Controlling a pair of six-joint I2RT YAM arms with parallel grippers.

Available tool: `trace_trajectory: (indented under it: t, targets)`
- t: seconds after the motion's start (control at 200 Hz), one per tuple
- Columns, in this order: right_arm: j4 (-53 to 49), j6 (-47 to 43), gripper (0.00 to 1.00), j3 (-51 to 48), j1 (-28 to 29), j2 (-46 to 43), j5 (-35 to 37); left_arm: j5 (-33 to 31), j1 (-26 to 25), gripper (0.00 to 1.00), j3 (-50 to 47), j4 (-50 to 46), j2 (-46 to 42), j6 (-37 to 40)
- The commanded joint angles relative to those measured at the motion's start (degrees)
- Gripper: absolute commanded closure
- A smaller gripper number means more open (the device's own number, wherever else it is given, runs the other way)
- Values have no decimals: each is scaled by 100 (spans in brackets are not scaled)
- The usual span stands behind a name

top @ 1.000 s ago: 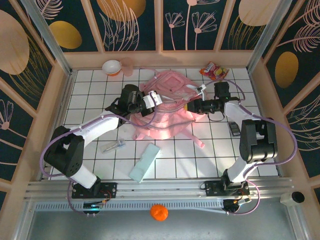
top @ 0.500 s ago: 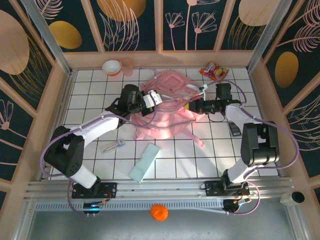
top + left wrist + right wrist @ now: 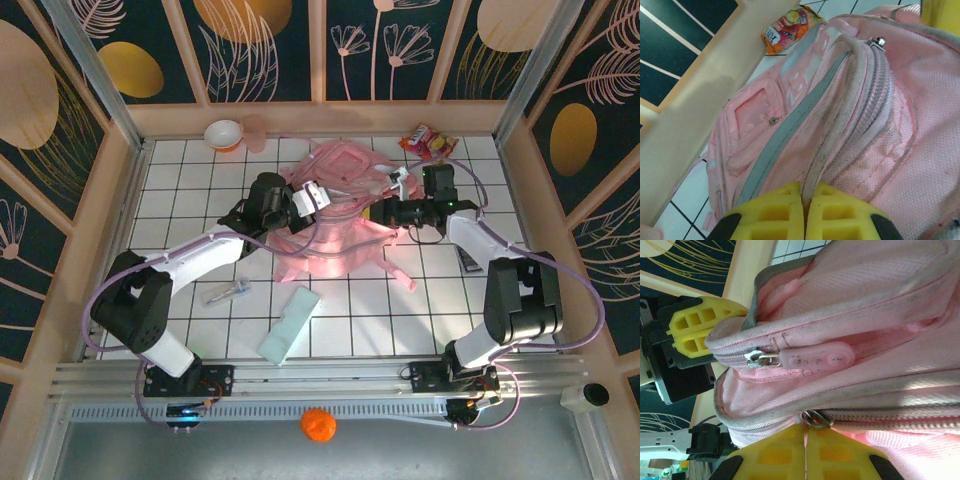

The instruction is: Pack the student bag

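- You are looking at the student bag (image 3: 335,215), which is lying crumpled on the white-tiled counter (image 3: 180,190), toward the far middle, between the two arms.
- Your left end effector (image 3: 312,195) is gripping the bag's left side. In the left wrist view its yellow pads (image 3: 837,212) are pressing together on a grey piped edge of the pink fabric.
- Your right end effector (image 3: 382,212) is gripping the bag's right side. In the right wrist view its pads are meeting at a metal zipper slider (image 3: 815,419) and pinching there.
- A pink zipper tab (image 3: 815,357) is lying flat just above that slider.
- A snack packet (image 3: 428,142) is sitting at the far right, near the bag.
- A bowl (image 3: 223,133) is sitting at the far left.
- A pale green flat case (image 3: 290,323) is lying near, in front of the bag.
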Motion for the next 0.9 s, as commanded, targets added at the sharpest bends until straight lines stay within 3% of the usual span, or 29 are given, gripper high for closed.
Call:
trace_trajectory:
  t: [0.0, 0.41, 0.891]
  targets:
    - [72, -16, 93, 100, 339, -326, -657, 68, -185, 100, -28, 851, 34, -391]
    - [878, 791, 94, -176, 754, -562, 129, 464, -201, 100, -93, 1068, -20, -732]
    - [1940, 1656, 94, -480, 1638, -855, 770, 600, -277, 100, -131, 1223, 6, -969]
